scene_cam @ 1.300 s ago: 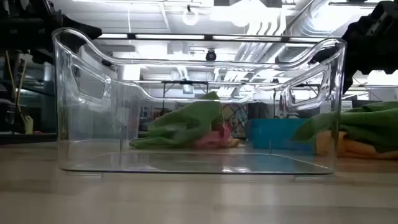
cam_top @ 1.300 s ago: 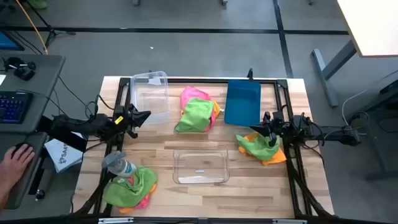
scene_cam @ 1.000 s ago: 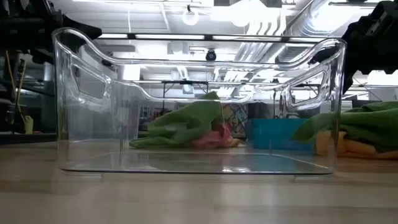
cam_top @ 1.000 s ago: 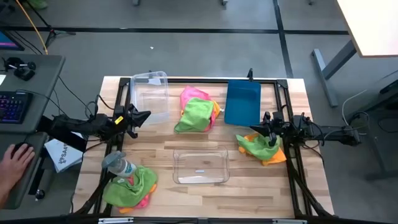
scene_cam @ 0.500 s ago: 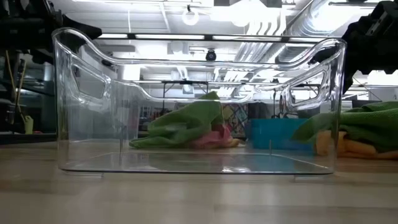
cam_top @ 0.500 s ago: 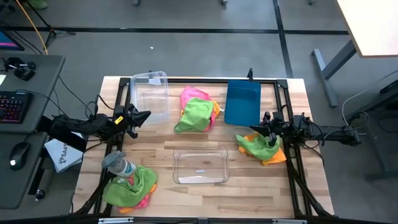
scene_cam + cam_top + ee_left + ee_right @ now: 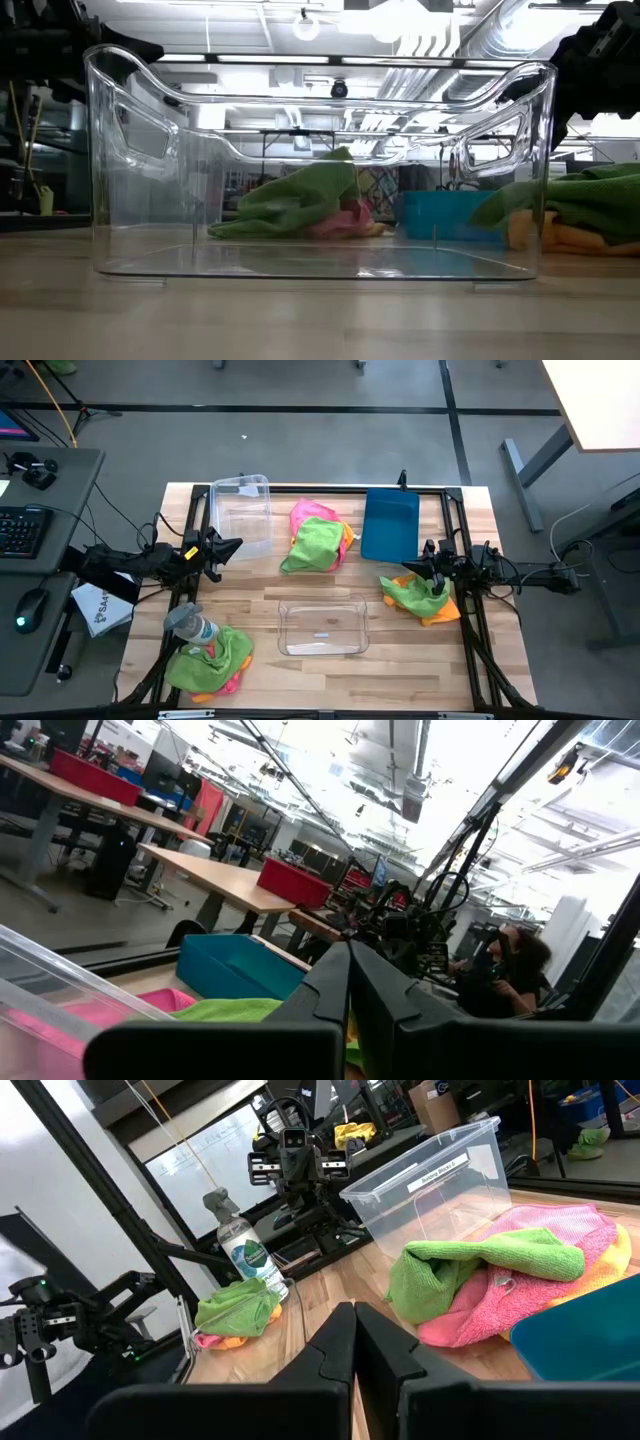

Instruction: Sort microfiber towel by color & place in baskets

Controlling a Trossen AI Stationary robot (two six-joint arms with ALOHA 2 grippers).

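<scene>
From above, the wooden table [image 7: 300, 610] is holding three heaps of towels. One heap [image 7: 318, 538] of green and pink towels is lying in the middle at the far side, between the clear basket [image 7: 243, 512] and the blue basket [image 7: 390, 525]. A second heap [image 7: 212, 658] is sitting at the near left corner, touching a spray bottle [image 7: 190, 625]. A third heap [image 7: 425, 598] of green and orange is lying on the right. Another clear basket [image 7: 322, 627] is sitting near the front, in the middle. The left gripper [image 7: 232, 546] is hanging by the left edge, beside the far clear basket, with its fingers pressed together and nothing in them. The right gripper [image 7: 408, 570] is hanging just over the right heap, pinched tight and holding nothing.

From table height, the near clear basket [image 7: 320, 170] is filling the picture. Through it, the middle heap [image 7: 295, 205] and the blue basket [image 7: 445, 218] are showing behind. The right heap [image 7: 580, 215] is lying off to the side.

In the left wrist view, the left gripper's fingers [image 7: 345, 990] are touching each other. The blue basket [image 7: 240, 965] is sitting past them.

In the right wrist view, the right gripper's fingers [image 7: 352, 1345] are squeezed together. The middle heap [image 7: 500, 1275], the far clear basket [image 7: 430, 1175] and the spray bottle [image 7: 245, 1250] are sitting ahead.
</scene>
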